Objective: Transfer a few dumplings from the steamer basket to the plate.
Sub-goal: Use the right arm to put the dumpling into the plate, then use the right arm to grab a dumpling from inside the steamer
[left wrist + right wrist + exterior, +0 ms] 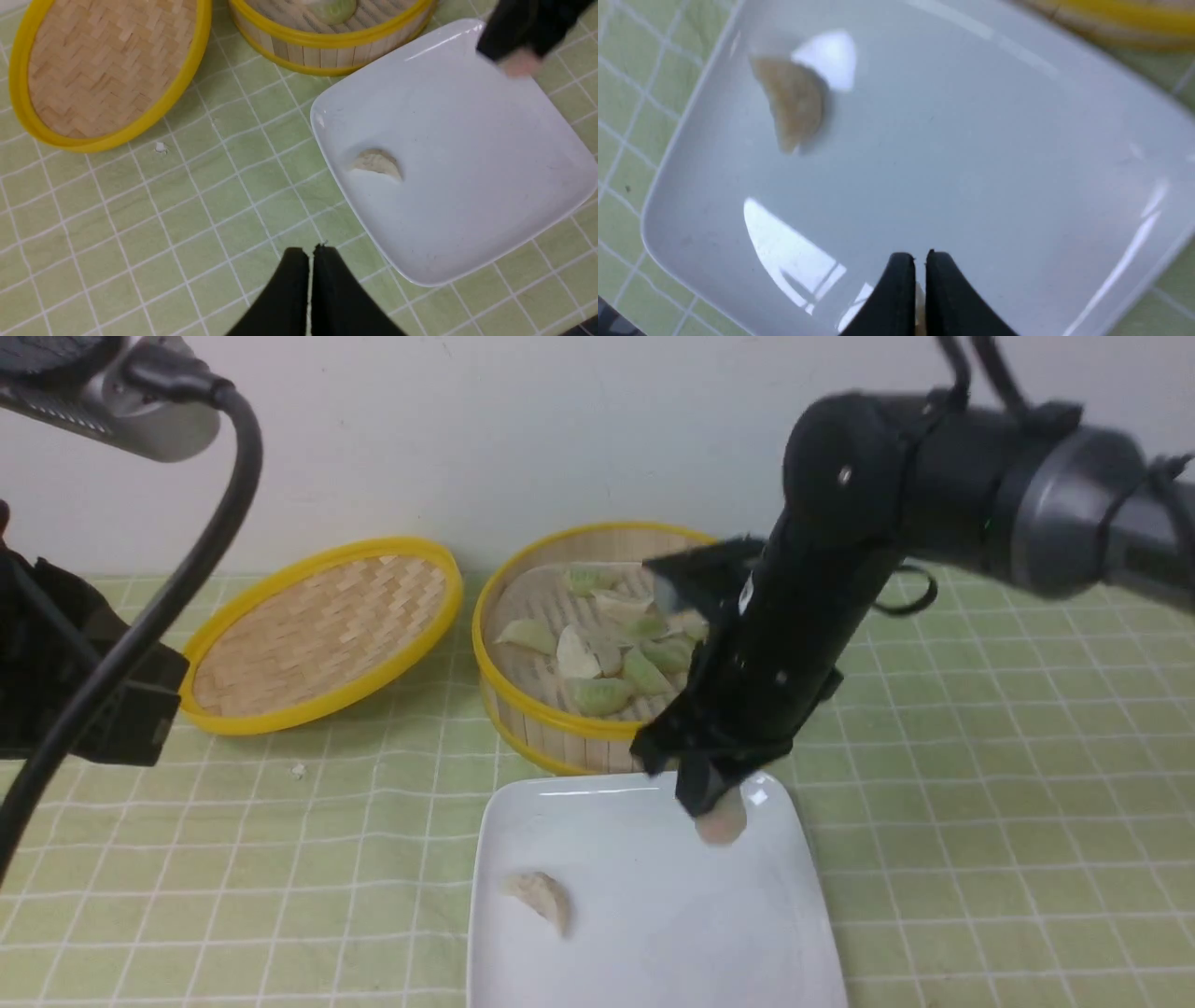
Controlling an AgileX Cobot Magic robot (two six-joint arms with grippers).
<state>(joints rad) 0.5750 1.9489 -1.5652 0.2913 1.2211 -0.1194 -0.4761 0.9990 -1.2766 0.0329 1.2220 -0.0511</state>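
Woven yellow-rimmed lid (pixel 322 633) on green checked tablecloth (pixel 980 803).

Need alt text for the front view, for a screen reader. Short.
The right gripper holds a pinkish dumpling over the far right corner of the white plate, where one off-white dumpling already lies near the left edge. Behind the plate stands the steamer basket with green and pale dumplings, its woven lid lying to its left on a green checked cloth.
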